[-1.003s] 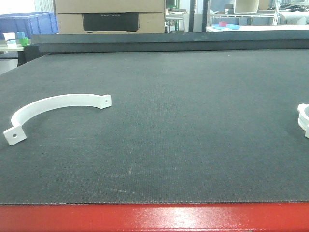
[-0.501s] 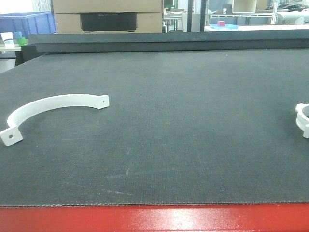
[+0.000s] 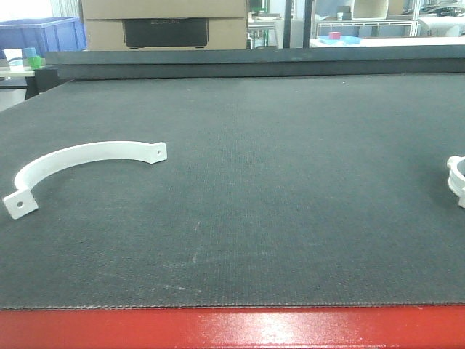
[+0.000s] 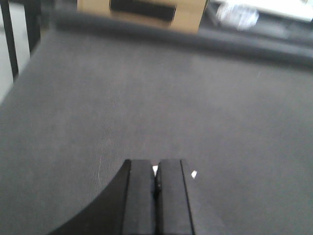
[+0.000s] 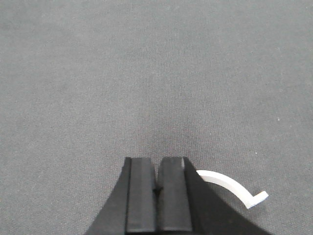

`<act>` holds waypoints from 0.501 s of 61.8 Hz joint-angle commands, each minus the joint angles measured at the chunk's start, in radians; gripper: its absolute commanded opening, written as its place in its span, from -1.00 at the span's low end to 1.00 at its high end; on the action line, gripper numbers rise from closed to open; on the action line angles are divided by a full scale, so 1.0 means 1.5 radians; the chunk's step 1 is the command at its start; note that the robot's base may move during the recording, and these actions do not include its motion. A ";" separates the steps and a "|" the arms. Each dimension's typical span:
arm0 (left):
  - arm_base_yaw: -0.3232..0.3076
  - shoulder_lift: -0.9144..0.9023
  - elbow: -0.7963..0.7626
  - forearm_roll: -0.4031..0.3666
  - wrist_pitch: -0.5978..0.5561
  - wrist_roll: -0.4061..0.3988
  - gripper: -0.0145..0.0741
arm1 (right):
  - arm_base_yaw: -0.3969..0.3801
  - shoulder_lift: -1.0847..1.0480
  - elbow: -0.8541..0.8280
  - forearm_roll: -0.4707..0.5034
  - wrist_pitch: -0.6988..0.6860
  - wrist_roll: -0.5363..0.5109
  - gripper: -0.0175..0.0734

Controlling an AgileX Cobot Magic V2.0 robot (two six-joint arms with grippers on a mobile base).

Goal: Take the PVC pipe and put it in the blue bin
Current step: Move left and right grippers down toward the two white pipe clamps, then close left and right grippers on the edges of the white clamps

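Observation:
A white half-ring PVC pipe piece [image 3: 80, 156] with holed end tabs lies on the left of the dark mat [image 3: 276, 189]. A second white piece [image 3: 456, 180] is cut off by the right edge. A blue bin [image 3: 40, 33] stands far back left, beyond the table. Neither gripper shows in the front view. In the left wrist view, my left gripper [image 4: 156, 164] is shut above the mat, and small white specks [image 4: 194, 174] peek out past its tips. My right gripper [image 5: 156, 161] is shut with nothing held, and a white curved piece [image 5: 230, 186] lies on the mat just to its right, partly hidden.
A cardboard box holding a black device [image 3: 166, 22] sits behind the table's raised far rim. Small cups [image 3: 22, 57] stand at the far left. A red table edge [image 3: 232, 327] runs along the front. Shelving and a white table [image 3: 378, 40] are at the back right.
The whole front view drifted slightly left and then back. The white pieces have not moved on the mat.

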 commanded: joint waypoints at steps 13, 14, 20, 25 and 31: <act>0.001 0.223 -0.030 0.000 -0.040 0.000 -0.92 | -0.004 0.001 -0.006 0.002 0.023 -0.007 -0.98; 0.001 0.233 -0.030 0.000 -0.040 0.000 -0.92 | -0.004 0.001 -0.006 0.002 0.023 -0.007 -0.98; 0.001 0.292 -0.031 -0.001 -0.037 0.000 -0.92 | -0.004 0.001 -0.006 0.002 0.021 -0.007 -0.98; 0.001 0.332 -0.031 -0.004 -0.031 0.000 -0.92 | -0.004 0.003 -0.006 0.001 0.038 -0.007 -0.98; 0.001 0.362 -0.031 -0.010 -0.026 0.000 -0.92 | -0.004 0.023 -0.009 0.000 0.066 -0.007 -0.98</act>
